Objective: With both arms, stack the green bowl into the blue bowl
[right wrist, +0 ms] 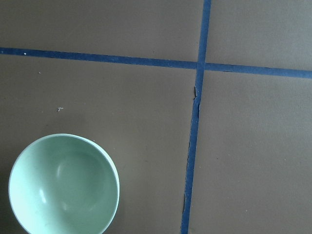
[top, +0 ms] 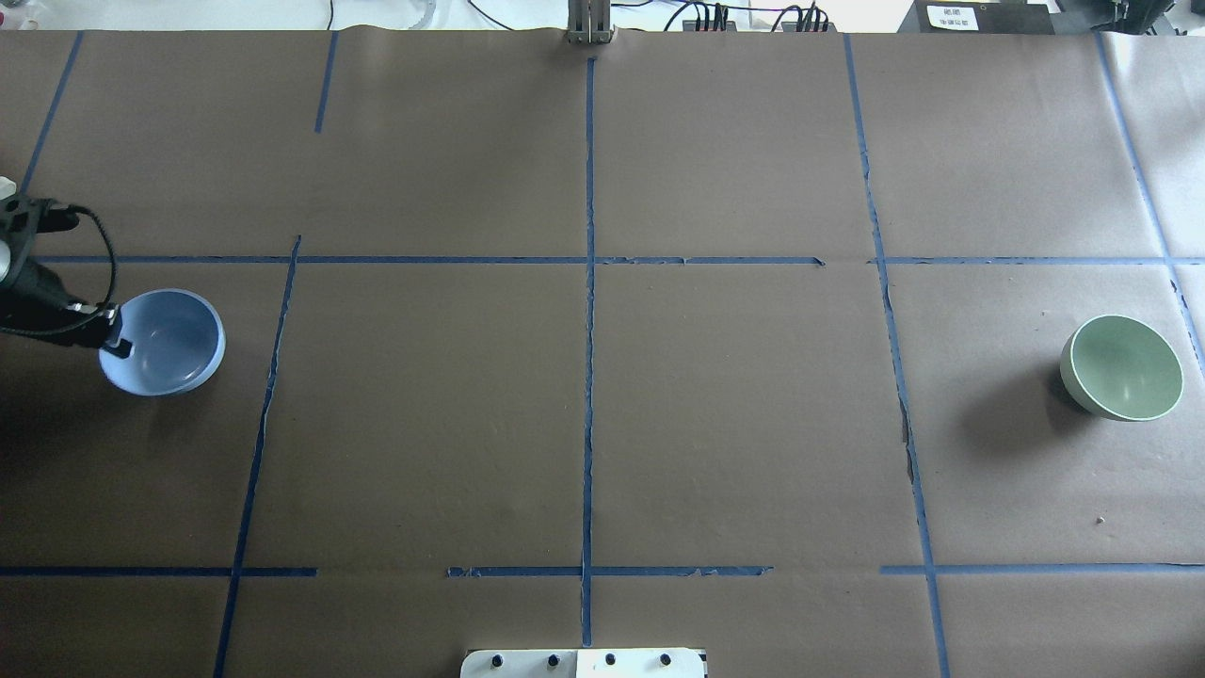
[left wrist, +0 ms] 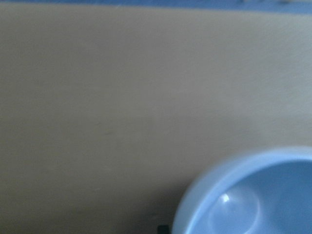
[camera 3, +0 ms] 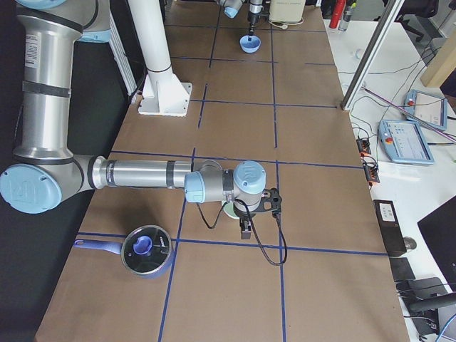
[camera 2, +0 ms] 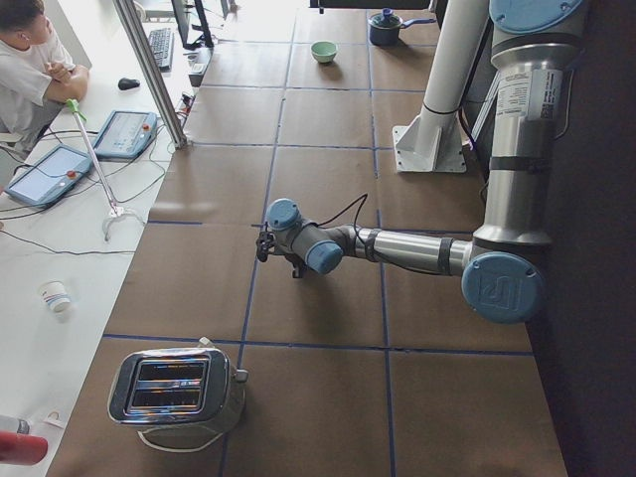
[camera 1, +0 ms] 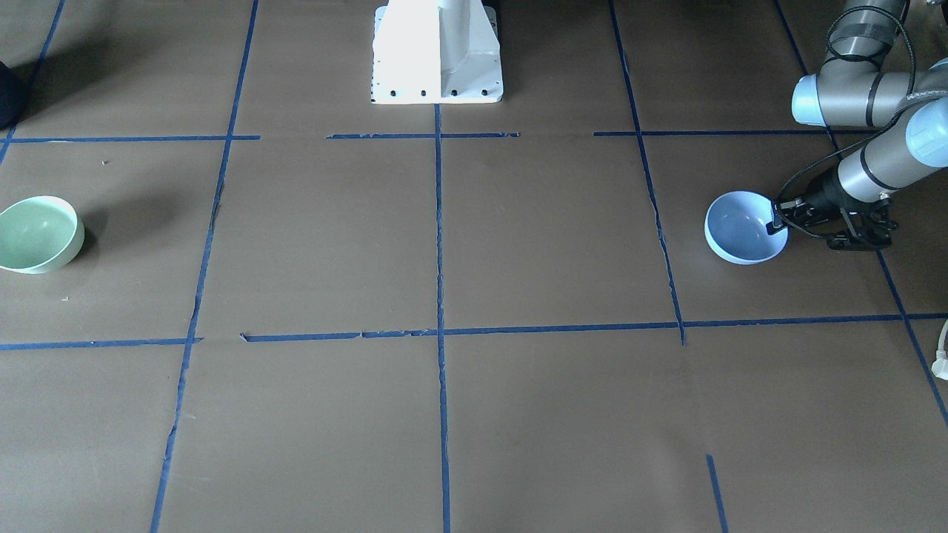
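- Pinching the rim of the blue bowl (top: 169, 344), the left gripper (top: 115, 333) has one finger inside the wall and the other outside, with its jaws closed on that edge.
- The blue bowl reaches from the left gripper toward the middle of the table (top: 584, 424), mouth up. Whether its bottom touches the paper cannot be told.
- The left wrist view is blurred, with the blue bowl's rim filling its lower right corner, close under the gripper.
- The right gripper (camera 3: 246, 229) shows only in the right side view, pointing straight down, so it cannot be told whether it is open or closed.
- The green bowl (top: 1125, 369) stands upright on the table just beside the right gripper, half hidden under that wrist in the side view. It lies at lower left in the right wrist view.
- The green bowl is well apart from the left gripper, at the table's other end.
- A lidded pot (camera 3: 146, 249) sits near the right gripper, on the side toward the table's end.
- A toaster (camera 2: 179, 388) stands beyond the left gripper, toward its end of the table.
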Controlling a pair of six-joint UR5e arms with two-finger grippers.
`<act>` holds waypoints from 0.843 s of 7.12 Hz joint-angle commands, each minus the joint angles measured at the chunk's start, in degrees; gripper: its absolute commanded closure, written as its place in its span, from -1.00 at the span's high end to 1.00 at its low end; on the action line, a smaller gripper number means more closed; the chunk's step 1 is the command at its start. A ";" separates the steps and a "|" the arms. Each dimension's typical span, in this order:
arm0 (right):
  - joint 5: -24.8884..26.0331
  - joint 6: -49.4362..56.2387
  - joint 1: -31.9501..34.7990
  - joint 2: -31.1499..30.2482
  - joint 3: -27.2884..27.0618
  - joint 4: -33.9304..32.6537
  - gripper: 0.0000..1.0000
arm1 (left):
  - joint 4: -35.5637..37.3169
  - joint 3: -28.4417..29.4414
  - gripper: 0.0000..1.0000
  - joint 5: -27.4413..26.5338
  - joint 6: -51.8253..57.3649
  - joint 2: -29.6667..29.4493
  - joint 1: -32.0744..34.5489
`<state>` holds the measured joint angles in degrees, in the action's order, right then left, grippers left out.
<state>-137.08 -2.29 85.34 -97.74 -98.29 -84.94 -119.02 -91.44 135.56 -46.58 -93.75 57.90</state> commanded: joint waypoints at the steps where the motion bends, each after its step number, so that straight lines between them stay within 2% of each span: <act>1: 0.06 0.01 0.00 0.18 -0.06 0.21 1.00 | 0.46 -2.94 -1.00 -0.03 -19.04 -12.79 -3.98; 2: 0.06 -0.08 -0.09 0.27 -0.06 0.30 1.00 | 0.55 -2.69 -1.00 -0.91 -28.29 -18.51 -10.63; 3: -0.55 0.01 -0.09 0.18 0.03 0.30 1.00 | 2.29 -1.38 -1.00 -7.79 -37.87 -26.05 -18.01; 4: -2.21 0.01 -0.09 0.27 0.11 0.30 1.00 | 8.13 -0.76 -1.00 -17.08 -39.88 -31.78 -23.22; 6: -2.31 -0.08 -0.27 0.18 0.03 1.00 1.00 | 9.07 -0.58 -1.00 -25.66 -41.13 -32.90 -30.18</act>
<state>-139.16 -2.30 85.14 -97.49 -98.21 -84.48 -110.99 -92.26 115.46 -86.46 -125.27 32.11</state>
